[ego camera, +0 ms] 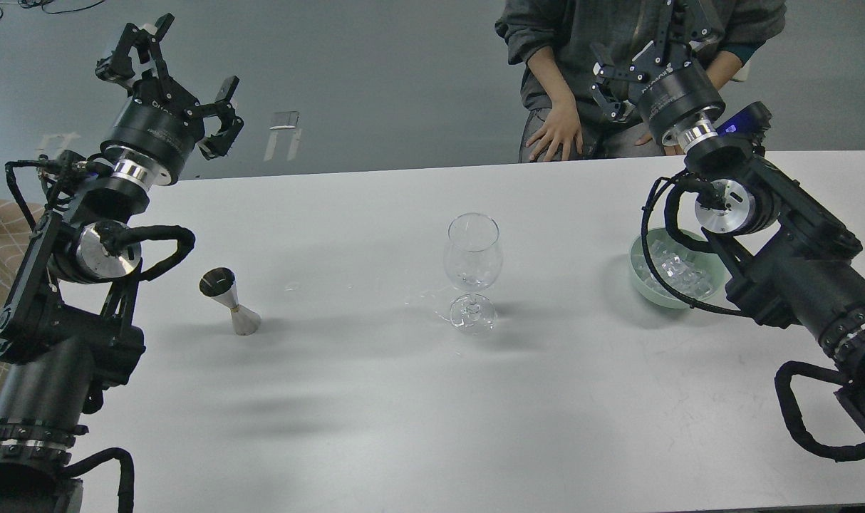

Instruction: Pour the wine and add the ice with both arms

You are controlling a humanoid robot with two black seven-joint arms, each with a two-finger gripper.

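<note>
White table holds ice in a green bowl; left claw spread, right claw unclear; lettering unreadable.

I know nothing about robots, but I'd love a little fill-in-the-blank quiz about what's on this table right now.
1. The ice lies heaped in a pale ____ bowl.
2. The wine glass stands upright between the bowl and a metal ____.
3. The left gripper holds ____.
4. Behind the table, near the right gripper, stands a ____.

Missing words: green; jigger; nothing; person
</note>
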